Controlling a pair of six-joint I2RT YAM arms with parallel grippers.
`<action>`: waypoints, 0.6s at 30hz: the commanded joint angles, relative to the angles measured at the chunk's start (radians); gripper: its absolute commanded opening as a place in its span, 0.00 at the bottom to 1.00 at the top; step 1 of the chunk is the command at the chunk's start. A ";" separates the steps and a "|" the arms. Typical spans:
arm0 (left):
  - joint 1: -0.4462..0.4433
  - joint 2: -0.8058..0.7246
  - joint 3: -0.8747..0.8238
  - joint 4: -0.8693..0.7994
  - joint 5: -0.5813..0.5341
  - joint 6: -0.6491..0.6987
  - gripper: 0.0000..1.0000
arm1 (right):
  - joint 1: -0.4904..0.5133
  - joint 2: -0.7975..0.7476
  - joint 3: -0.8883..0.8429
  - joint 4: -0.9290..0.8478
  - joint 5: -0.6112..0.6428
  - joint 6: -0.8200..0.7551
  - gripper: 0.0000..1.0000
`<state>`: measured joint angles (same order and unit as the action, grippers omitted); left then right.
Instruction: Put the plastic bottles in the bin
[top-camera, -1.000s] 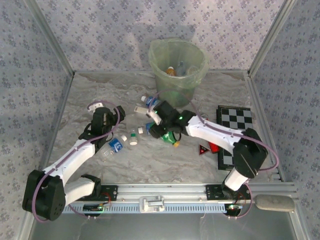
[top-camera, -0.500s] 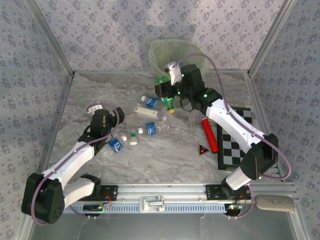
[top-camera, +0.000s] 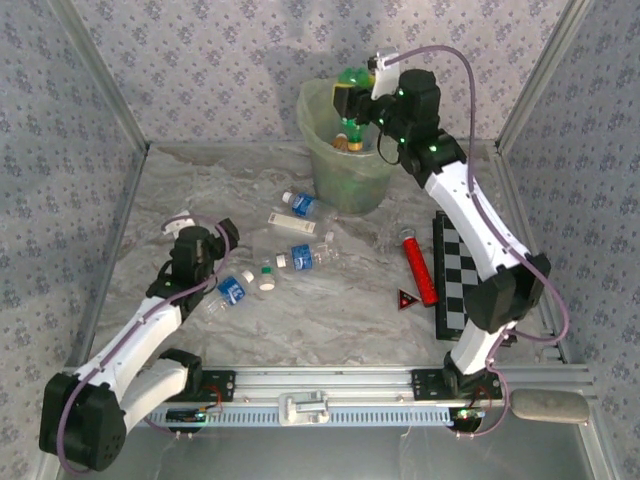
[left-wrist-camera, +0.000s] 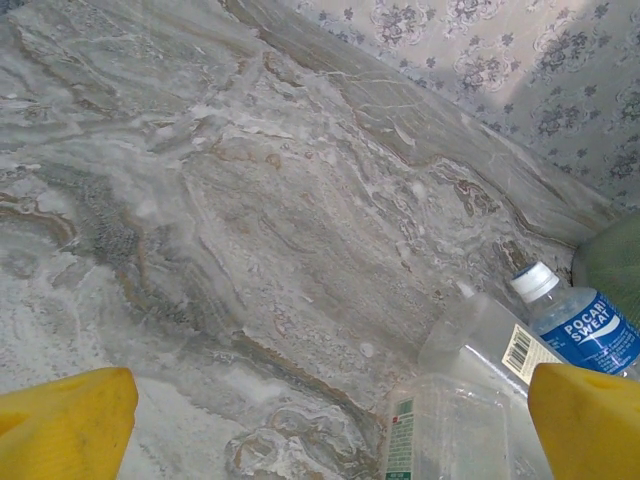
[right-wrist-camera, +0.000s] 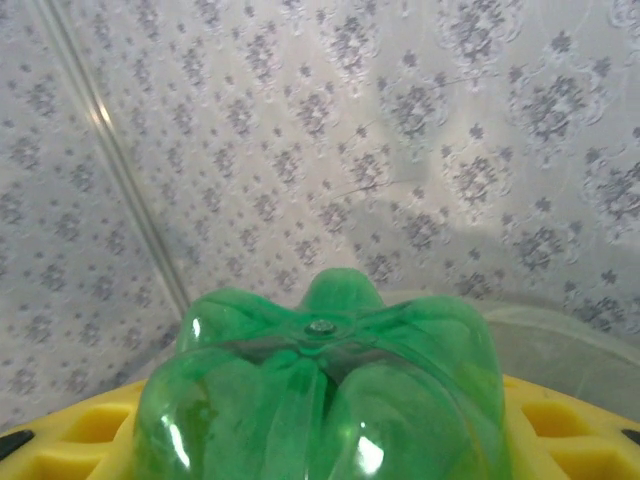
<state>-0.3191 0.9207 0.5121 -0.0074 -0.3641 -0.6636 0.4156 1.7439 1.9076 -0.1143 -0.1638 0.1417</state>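
1. We saw the left tool (top-camera: 208, 242) low over the worktop (top-camera: 330, 320), its yellow fingers (left-wrist-camera: 62, 425) spread wide and gripping nothing.
2. Just right of it, loose plastic bottles lay on the worktop: a blue-labelled bottle (top-camera: 232, 290), a small white-capped bottle (top-camera: 267, 276), a second blue-labelled bottle (top-camera: 301, 256), and a third blue-labelled bottle (top-camera: 300, 204) near the foot of the bin.
3. The bin (top-camera: 340, 180) stood at the worktop's far edge, with something orange inside.
4. The right tool (top-camera: 362, 95) hung above the bin's rim, clamped on a green bottle (right-wrist-camera: 325, 385) whose base faced the wrist camera.
5. A red tube (top-camera: 418, 265) and a checkerboard (top-camera: 465, 270) lay further right.
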 joint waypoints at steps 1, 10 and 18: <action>0.011 -0.037 -0.013 -0.032 -0.023 0.005 1.00 | -0.014 0.088 0.103 0.002 0.079 -0.048 0.43; 0.029 -0.080 -0.039 -0.062 -0.029 -0.011 1.00 | -0.024 0.312 0.343 -0.205 0.149 -0.068 0.45; 0.035 -0.120 -0.049 -0.093 -0.034 -0.010 1.00 | -0.029 0.366 0.315 -0.260 0.172 -0.033 0.52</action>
<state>-0.2924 0.8268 0.4671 -0.0792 -0.3794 -0.6678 0.3958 2.0995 2.2055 -0.3405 -0.0143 0.0902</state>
